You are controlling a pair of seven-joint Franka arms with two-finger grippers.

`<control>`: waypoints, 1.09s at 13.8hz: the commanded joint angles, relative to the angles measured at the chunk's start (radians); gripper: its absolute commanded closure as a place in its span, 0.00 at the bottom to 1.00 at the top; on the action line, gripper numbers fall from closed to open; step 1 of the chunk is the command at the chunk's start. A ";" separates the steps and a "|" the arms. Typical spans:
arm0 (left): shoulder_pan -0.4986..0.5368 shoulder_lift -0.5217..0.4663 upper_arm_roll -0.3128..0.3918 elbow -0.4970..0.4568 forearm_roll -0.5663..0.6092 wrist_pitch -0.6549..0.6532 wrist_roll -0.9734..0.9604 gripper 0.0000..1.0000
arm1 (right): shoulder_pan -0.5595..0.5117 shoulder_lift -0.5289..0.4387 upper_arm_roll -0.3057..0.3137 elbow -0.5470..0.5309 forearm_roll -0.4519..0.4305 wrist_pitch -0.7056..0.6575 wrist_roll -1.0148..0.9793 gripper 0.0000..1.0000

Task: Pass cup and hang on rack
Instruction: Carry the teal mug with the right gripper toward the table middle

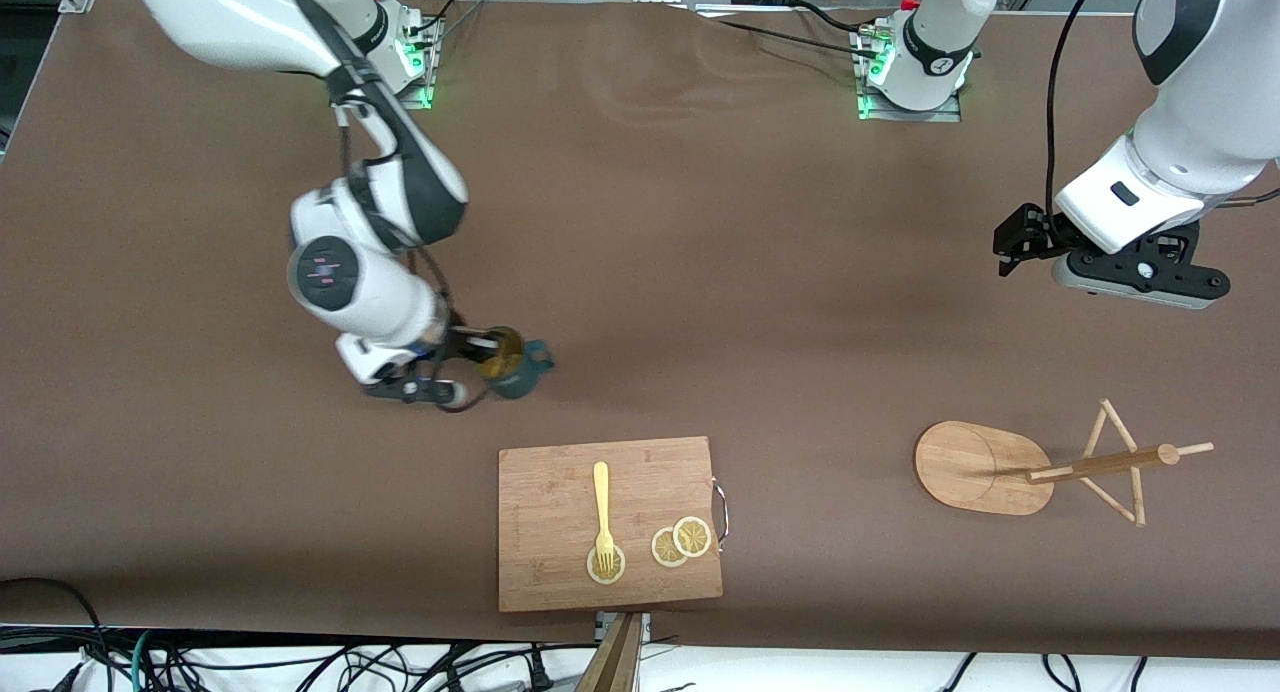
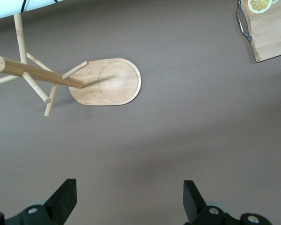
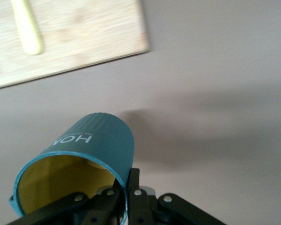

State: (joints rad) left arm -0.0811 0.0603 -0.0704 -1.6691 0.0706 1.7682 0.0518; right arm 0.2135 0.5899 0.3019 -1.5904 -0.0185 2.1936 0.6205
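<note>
Brown tabletop, lab setting

Brown cloth (image 1: 700, 232) covers the table; black cables (image 1: 300, 667) trail along its near edge; green lights (image 1: 420, 67) glow at the top edge.

Ribbed teal cup (image 1: 515, 365) w/ yellow inside, light bamboo rack (image 1: 1010, 467), brown table (image 1: 700, 272)

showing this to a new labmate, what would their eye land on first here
First the right end effector, shut on the rim of the teal cup and holding it tilted over the table, above the ground between the right arm's base and the cutting board. Next the bamboo rack toward the left arm's end, with the open left end effector waiting in the air above it. The board carries a yellow fork and lemon slices.
</note>
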 commanded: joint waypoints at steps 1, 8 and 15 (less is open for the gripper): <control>0.001 0.012 0.000 0.029 0.003 -0.019 -0.001 0.00 | 0.110 0.122 -0.003 0.191 0.003 -0.023 0.143 1.00; 0.001 0.010 0.000 0.028 0.003 -0.019 -0.003 0.00 | 0.339 0.277 -0.020 0.427 -0.005 -0.014 0.499 1.00; -0.003 0.009 -0.002 0.023 0.018 -0.105 -0.035 0.00 | 0.441 0.324 -0.018 0.429 0.005 -0.014 0.662 1.00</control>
State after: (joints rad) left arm -0.0821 0.0605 -0.0706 -1.6688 0.0706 1.7025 0.0342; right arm 0.6273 0.8916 0.2924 -1.2048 -0.0189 2.1948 1.2436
